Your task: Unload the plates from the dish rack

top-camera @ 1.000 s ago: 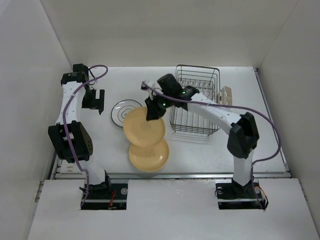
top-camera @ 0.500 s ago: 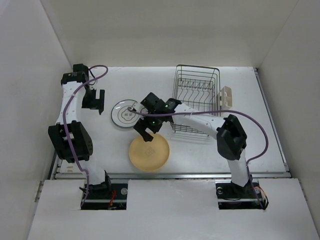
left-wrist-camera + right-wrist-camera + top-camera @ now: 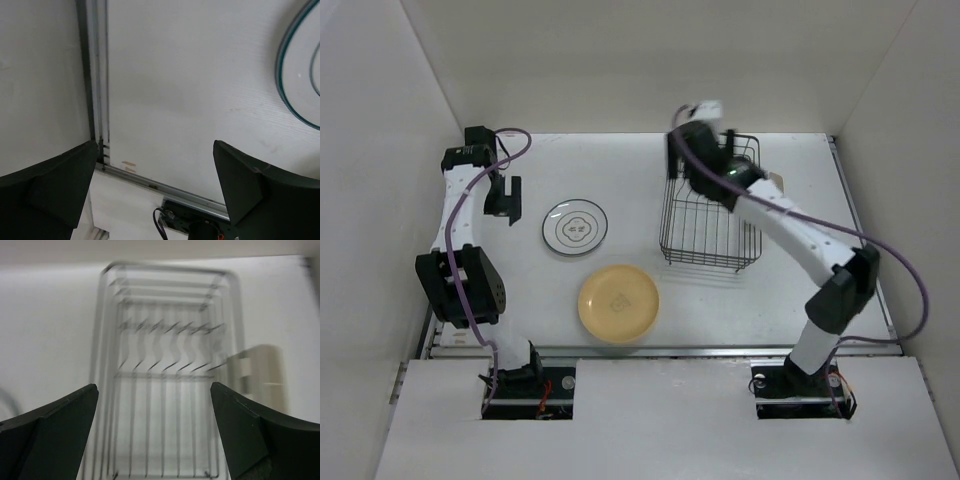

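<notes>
Right jaws are hanging wide apart and empty just above the dish rack (image 3: pixel 710 225). Left jaws are gaping empty too, beside the white plate (image 3: pixel 576 227); the orange plate (image 3: pixel 618 303) is lying on the surface (image 3: pixel 770 290) nearby.

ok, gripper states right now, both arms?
Left gripper: open, holding nothing.
Right gripper: open, holding nothing, over the dish rack.

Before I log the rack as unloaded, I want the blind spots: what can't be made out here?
Top view: the right arm covers the far end of the dish rack; its right wrist view is blurred.
Top view: anything beneath the orange-tan plate is hidden.
Left wrist view: the right edge cuts off the patterned plate.
Right wrist view: the cream cup holder is blurred, contents unclear.
</notes>
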